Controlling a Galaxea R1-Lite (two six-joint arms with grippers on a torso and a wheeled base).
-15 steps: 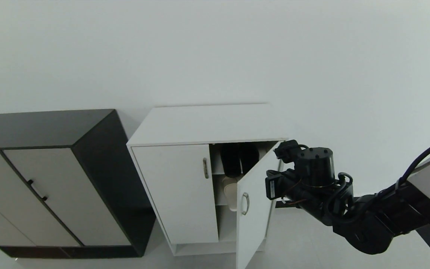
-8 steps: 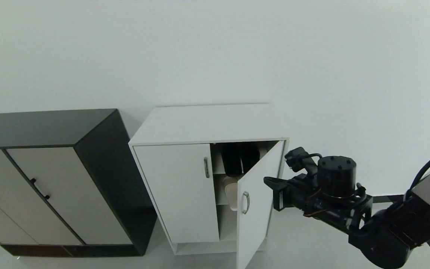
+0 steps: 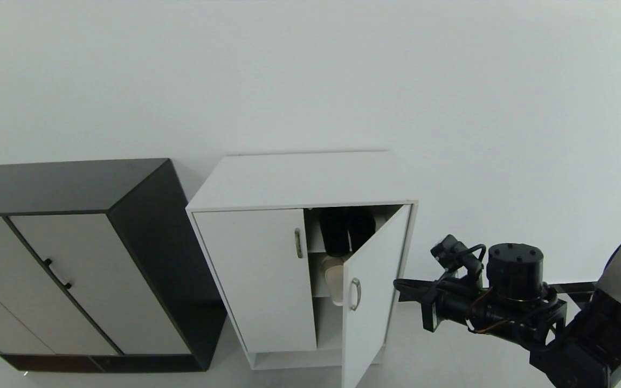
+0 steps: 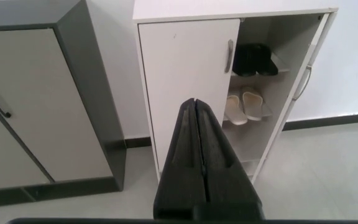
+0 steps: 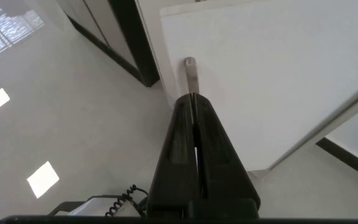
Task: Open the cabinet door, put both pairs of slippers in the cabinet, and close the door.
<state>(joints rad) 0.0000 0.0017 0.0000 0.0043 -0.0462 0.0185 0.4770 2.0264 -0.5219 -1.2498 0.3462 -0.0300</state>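
White cabinet (image 3: 299, 180) = ref pt. Its L door (image 3: 256, 280) is shut; R door (image 3: 371, 302) stands partway open, hinged on cab's R edge, w/ metal handle (image 3: 354, 293) near its free edge. Inside, past the open door: black slippers (image 3: 345, 231) on top shelf, beige slippers (image 3: 333, 277) on shelf directly below, each pair side by side. R gripper (image 5: 194, 98) is at outer face of R door, fingers pressed together w/ nothing between, tip pointing at handle; can't tell if it touches. L gripper (image 4: 195, 104) is out in front of cab, facing L door, well apart, fingers likewise closed on nothing. Dark cabinet (image 3: 68, 215) stands just L of white cab.
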